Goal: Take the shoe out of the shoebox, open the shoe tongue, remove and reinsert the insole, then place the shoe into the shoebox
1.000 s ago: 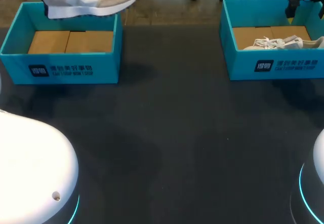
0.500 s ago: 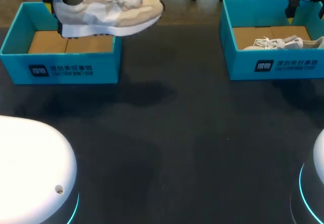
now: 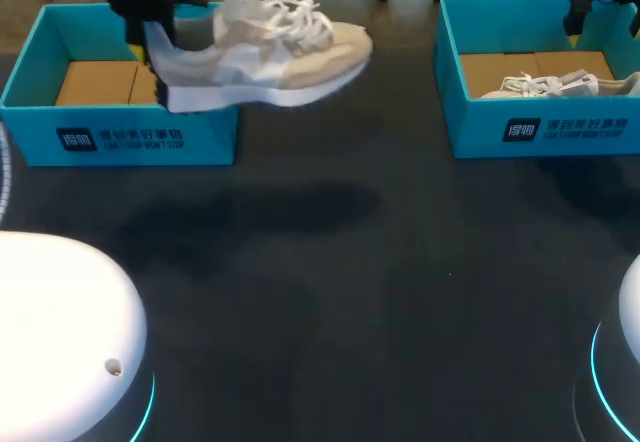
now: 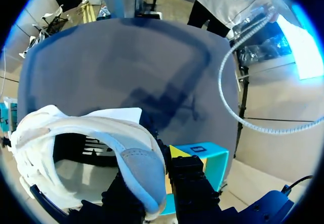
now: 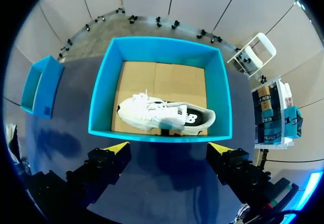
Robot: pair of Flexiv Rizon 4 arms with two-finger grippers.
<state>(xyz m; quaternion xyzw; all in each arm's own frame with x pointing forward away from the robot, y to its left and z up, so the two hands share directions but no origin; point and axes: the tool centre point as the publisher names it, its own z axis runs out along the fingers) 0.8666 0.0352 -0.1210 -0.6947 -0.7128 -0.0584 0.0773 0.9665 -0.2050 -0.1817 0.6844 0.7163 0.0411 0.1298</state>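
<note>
The beige sneaker (image 3: 265, 52) has moved right, off the left shoebox (image 3: 120, 132) and above the table, heel clamped in the left gripper (image 4: 157, 183), long axis crosswise, toe towards the right gripper (image 5: 167, 150), which hovers with fingers spread.

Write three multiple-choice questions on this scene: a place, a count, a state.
1. The beige shoe is: A) in the air, in the left tool B) inside a box C) flat on the table
2. Blue boxes: A) one B) two C) three
3. The right tool is: A) shut on a shoe B) open, empty C) shut on a box wall
1 A, its shadow lies on the table; 2 B, left shoebox and right shoebox; 3 B, yellow tips apart above the white shoe.
</note>
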